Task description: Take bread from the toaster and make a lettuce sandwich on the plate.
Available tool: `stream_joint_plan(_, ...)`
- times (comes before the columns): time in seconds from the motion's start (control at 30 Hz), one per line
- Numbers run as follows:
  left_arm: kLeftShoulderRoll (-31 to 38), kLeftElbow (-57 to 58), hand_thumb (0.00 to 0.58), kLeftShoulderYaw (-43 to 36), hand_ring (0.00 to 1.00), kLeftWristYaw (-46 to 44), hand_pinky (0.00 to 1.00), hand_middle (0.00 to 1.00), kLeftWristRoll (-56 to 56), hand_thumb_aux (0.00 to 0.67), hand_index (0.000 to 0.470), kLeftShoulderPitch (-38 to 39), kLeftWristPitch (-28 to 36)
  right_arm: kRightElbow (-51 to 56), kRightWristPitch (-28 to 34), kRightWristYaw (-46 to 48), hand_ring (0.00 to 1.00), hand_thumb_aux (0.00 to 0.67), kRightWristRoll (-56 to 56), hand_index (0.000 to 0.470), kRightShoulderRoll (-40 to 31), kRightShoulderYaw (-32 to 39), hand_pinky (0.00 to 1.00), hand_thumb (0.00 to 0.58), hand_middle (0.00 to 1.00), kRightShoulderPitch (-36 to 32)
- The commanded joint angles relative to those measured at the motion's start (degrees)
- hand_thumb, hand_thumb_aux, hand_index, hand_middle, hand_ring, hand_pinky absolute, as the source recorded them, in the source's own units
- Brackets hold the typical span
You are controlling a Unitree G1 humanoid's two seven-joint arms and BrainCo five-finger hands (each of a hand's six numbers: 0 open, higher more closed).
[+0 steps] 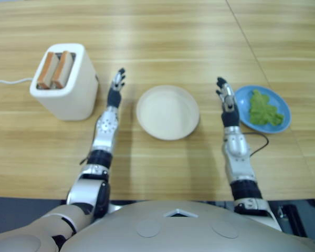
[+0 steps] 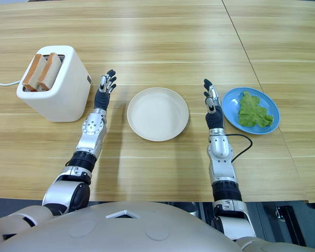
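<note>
Robot's left hand (image 2: 105, 85) was stretched out over the table, fingers straight and holding nothing, just right of the toaster (image 2: 63, 97) and between it and the cream plate (image 2: 157, 114). Two slices of bread (image 2: 41, 71) stood in the slots, to that hand's left and slightly farther back, their long edges running away from the robot. Its right hand (image 2: 210, 100), likewise empty and uncurled, was beside the blue dish (image 2: 228, 107) of lettuce (image 2: 254, 110), well apart from the toaster. To my eye, the left hand was the one placed for the bread.
</note>
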Motion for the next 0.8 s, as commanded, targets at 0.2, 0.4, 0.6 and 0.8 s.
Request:
stream_joint_plan(0.2,0.18,-0.52,0.0,-0.06,0.0,-0.1,0.0,0.0,0.36,0.0,0.0,0.84,0.99,-1.49,1.25,0.25,0.0,0.0,-0.09,0.0,-0.16,-0.11,0.0,0.0,0.0,0.97)
stream_joint_plan(0.4,0.36,-8.0,0.0,-0.97,0.0,-1.41,0.0,0.0,0.24,0.0,0.0,2.8,2.84,-1.58,1.47,0.36,0.0,0.0,-0.12,0.0,-0.15,0.03,0.0,0.0,0.0,1.1)
stream_joint_plan(0.6,10.24,-57.02,0.0,3.84,0.0,-6.95,0.0,0.0,-3.94,0.0,0.0,9.01,18.29,-1.33,1.54,-0.01,0.0,0.0,-0.69,0.0,0.02,0.18,0.0,0.0,0.0,1.33)
stream_joint_plan(0.8,29.26,-66.33,0.0,23.41,0.0,-9.83,0.0,0.0,0.09,0.0,0.0,12.57,26.21,-2.35,1.71,-0.75,0.0,0.0,-1.72,0.0,0.15,0.51,0.0,0.0,0.0,2.0)
